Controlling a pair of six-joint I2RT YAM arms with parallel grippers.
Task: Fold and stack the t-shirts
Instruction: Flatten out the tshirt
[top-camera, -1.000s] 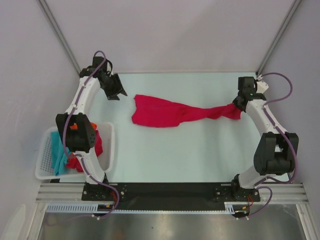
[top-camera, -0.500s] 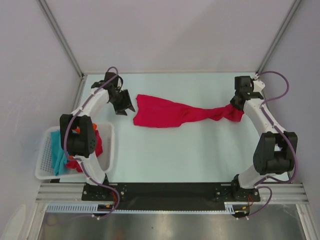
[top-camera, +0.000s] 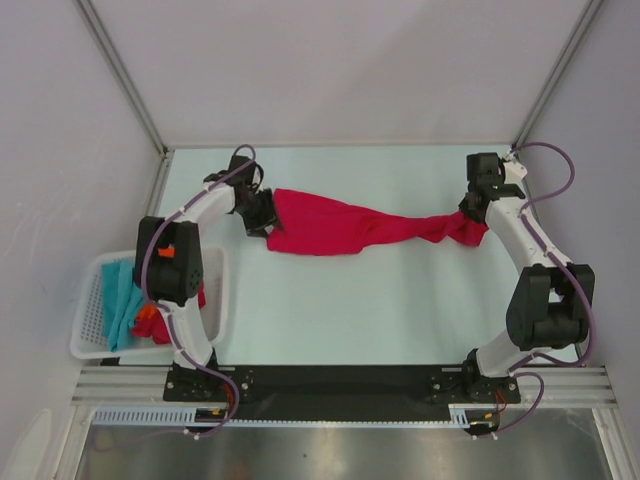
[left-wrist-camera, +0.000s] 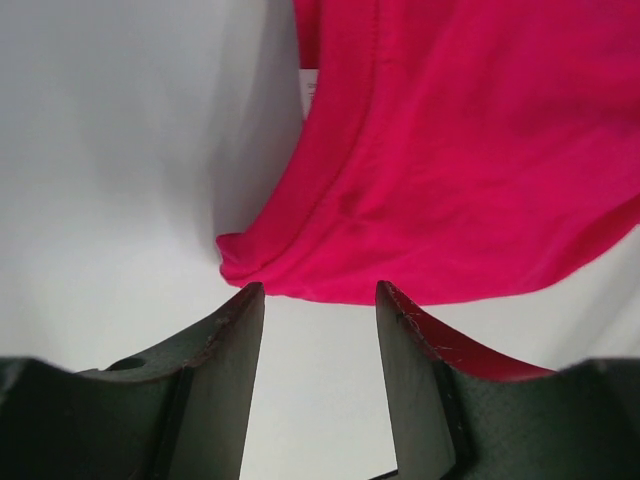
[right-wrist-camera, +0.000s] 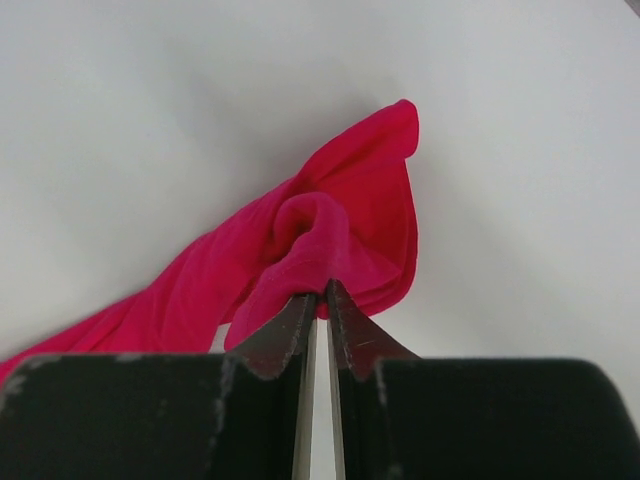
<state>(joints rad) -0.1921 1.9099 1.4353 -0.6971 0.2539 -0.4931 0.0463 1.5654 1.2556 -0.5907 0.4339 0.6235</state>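
**Top, left-wrist and right-wrist views.** A crimson t-shirt (top-camera: 340, 225) lies unfolded on the pale table (top-camera: 350, 310); it is broad at its left end and twisted into a narrow rope toward its right end.

The left gripper (top-camera: 258, 215) sits just beside the shirt's left end; its jaws stand apart with nothing between them, and in the wrist view the shirt's hem corner (left-wrist-camera: 250, 265) lies just beyond the fingertips (left-wrist-camera: 245, 300).

The right gripper (top-camera: 478, 205) is at the shirt's right end; its jaws are narrow, with a thin bright slit between them; the cloth (right-wrist-camera: 330, 240) bunches against the tips, and whether any of it is pinched cannot be told.

A white slotted basket (top-camera: 90, 320) stands well apart from the shirt, to its near left; it holds a teal t-shirt (top-camera: 120, 300), an orange t-shirt (top-camera: 148, 312) and a second red t-shirt (top-camera: 195, 295); the left arm's elbow (top-camera: 170, 265) overhangs the basket and hides part of this heap.

One second earlier the left gripper stood well apart from the shirt's left end; it has since closed in on that end; the shirt has scarcely shifted; the right gripper stays at the shirt's right end.
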